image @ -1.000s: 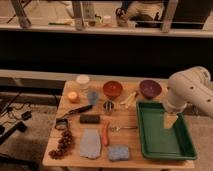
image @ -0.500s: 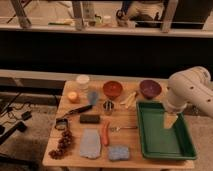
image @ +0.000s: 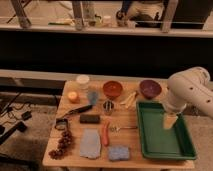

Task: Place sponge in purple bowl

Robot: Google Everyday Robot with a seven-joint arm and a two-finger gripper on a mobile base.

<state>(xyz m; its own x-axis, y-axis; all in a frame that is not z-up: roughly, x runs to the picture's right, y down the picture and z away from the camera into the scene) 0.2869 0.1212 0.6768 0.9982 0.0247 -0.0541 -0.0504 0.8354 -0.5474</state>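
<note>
Sponge point(image: 119, 152) — well apart from gripper point(image: 170, 121) over tray point(image: 155, 139)

We've got a pale wooden tabletop point(image: 125, 139) here. Our sponge point(image: 119, 152) shows blue-grey, the cloth point(image: 90, 143) beside it a matching blue-grey, and the block point(image: 90, 118) above is nearly black. Up top we see the purple bowl point(image: 150, 88), dark and plain, near an orange-red bowl point(image: 113, 89). The tray point(image: 161, 142) is solid green, and over it hangs the tan end effector point(image: 170, 121), under a white arm point(image: 192, 90) speckled with dark dots.
</note>
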